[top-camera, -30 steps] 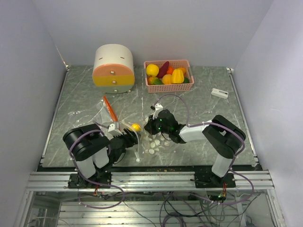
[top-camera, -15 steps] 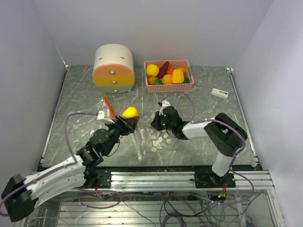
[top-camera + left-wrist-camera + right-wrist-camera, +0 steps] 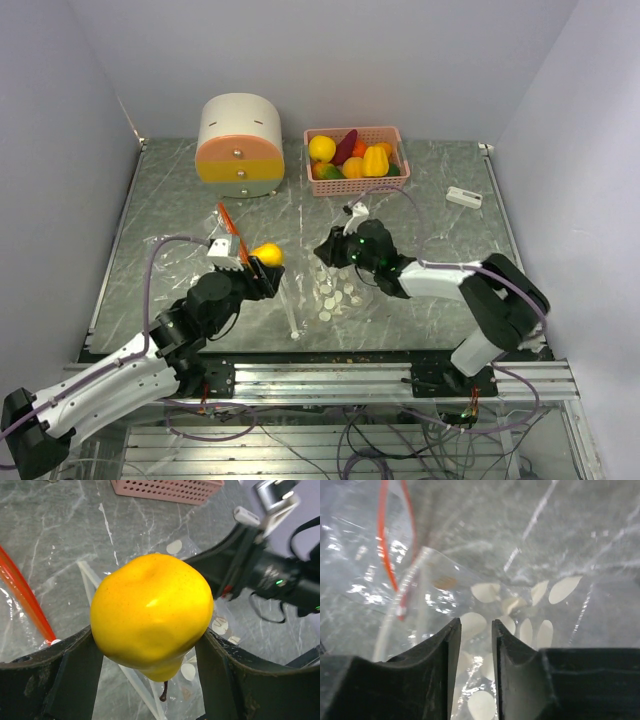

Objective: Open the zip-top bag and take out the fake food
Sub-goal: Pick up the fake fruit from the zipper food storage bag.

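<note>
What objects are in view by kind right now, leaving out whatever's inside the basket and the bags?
Drawer box: 1
Pink basket: 1
Zip-top bag: 2
Small white device: 1
Yellow fake fruit: 1
Total: 6
</note>
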{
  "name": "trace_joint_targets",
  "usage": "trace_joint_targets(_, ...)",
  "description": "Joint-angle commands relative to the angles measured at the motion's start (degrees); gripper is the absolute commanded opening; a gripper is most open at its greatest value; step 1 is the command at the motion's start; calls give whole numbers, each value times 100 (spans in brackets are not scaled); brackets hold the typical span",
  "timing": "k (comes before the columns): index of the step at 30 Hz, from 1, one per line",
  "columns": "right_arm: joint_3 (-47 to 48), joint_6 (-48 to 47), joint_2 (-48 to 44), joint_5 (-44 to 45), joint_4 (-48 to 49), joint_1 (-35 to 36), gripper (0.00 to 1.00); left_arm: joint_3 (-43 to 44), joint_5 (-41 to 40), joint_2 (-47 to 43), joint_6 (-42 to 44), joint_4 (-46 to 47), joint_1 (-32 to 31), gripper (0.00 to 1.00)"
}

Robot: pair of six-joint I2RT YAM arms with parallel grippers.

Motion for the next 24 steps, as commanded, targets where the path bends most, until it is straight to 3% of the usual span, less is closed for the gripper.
trace_joint_targets(1, -398, 183, -840, 18, 778, -49, 41, -212, 507, 118, 628, 774, 23, 52)
trace_joint_targets(4, -634, 355, -1176, -178, 1275, -70, 63, -409, 737, 139, 863, 1339, 24, 52)
trace_joint_targets(6, -667, 463, -1218, -604, 1591, -73, 71, -573, 999, 122, 1051, 1830, 25, 51)
trace_joint_targets(12, -589, 847, -1079, -2064, 2479, -76, 86, -970, 1629, 176, 1768, 2971, 24, 56)
trace_joint_targets(24, 156, 256, -1272, -2385, 1043, 131, 93, -1133, 1475, 608, 2331, 3549, 25, 60)
